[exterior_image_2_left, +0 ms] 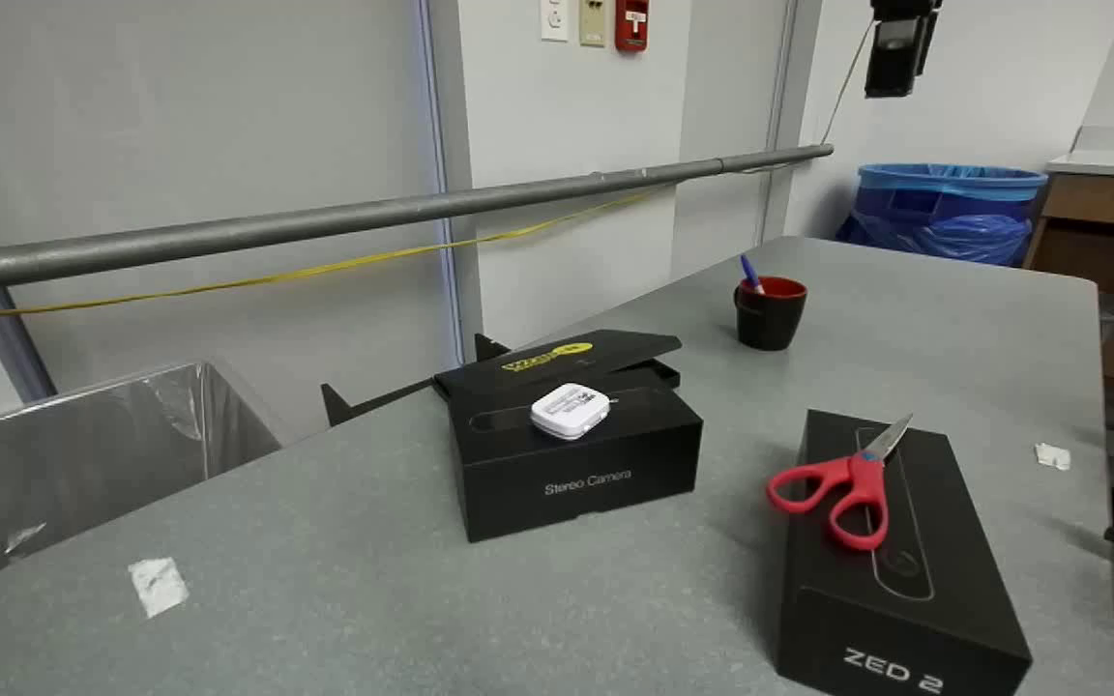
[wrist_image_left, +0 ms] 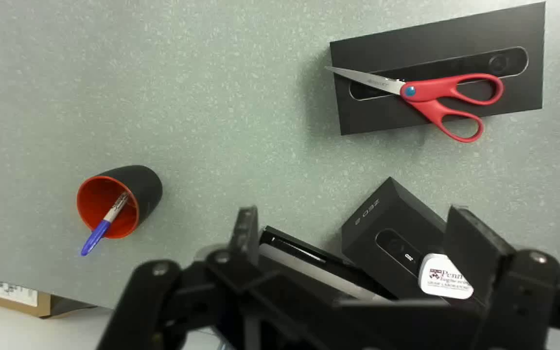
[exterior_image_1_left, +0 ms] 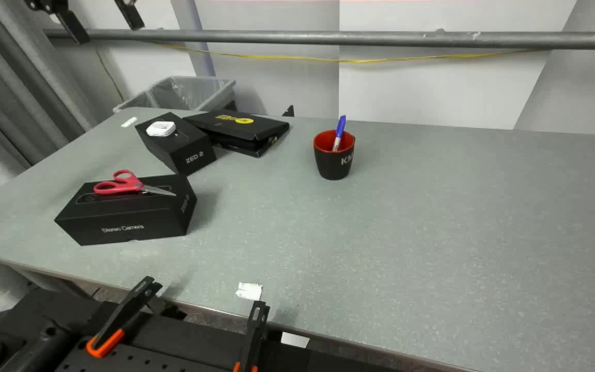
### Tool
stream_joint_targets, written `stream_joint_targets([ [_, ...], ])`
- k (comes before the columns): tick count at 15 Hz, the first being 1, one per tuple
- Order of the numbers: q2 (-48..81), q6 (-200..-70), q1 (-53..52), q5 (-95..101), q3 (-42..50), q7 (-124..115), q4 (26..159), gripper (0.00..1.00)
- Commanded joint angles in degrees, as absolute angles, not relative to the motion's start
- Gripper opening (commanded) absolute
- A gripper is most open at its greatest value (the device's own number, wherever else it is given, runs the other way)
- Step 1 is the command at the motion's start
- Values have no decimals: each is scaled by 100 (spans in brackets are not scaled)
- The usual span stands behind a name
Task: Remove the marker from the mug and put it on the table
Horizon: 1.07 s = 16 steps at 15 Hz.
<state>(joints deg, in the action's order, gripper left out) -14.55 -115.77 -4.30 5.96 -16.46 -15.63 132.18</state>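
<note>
The marker (exterior_image_1_left: 340, 129) stands tilted inside the mug (exterior_image_1_left: 332, 164), its blue cap sticking out above the rim and its whitish part inside. The dark mug with the red inside stands upright on the grey table (exterior_image_1_left: 406, 248). The mug (exterior_image_2_left: 772, 321) and the marker (exterior_image_2_left: 752, 275) also show in an exterior view. In the wrist view the mug (wrist_image_left: 148, 187) and marker (wrist_image_left: 105, 223) lie left of my gripper (wrist_image_left: 353, 216). The gripper is open and empty, its fingers wide apart, high above the table. It also shows at the top of both exterior views (exterior_image_1_left: 105, 25) (exterior_image_2_left: 894, 68).
Red-handled scissors (exterior_image_1_left: 122, 185) lie on a black box (exterior_image_1_left: 127, 222). A second black box (exterior_image_1_left: 184, 147) carries a white case (exterior_image_1_left: 161, 128). A flat black box (exterior_image_1_left: 243, 129) lies beside it. A metal bar (exterior_image_1_left: 297, 38) runs along the back, with a bin (exterior_image_1_left: 225, 93) behind the table.
</note>
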Motion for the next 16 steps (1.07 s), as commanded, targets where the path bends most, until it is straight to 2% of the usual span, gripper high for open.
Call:
stream_joint_targets([
  [1,-1434,-11562,-584,637,-1503,-1597,13207,100],
  [10,-1419,-11635,-563,741,-1499,-1586,13250,100],
  [16,-1041,-12780,-132,1839,-1006,-1736,13652,100],
])
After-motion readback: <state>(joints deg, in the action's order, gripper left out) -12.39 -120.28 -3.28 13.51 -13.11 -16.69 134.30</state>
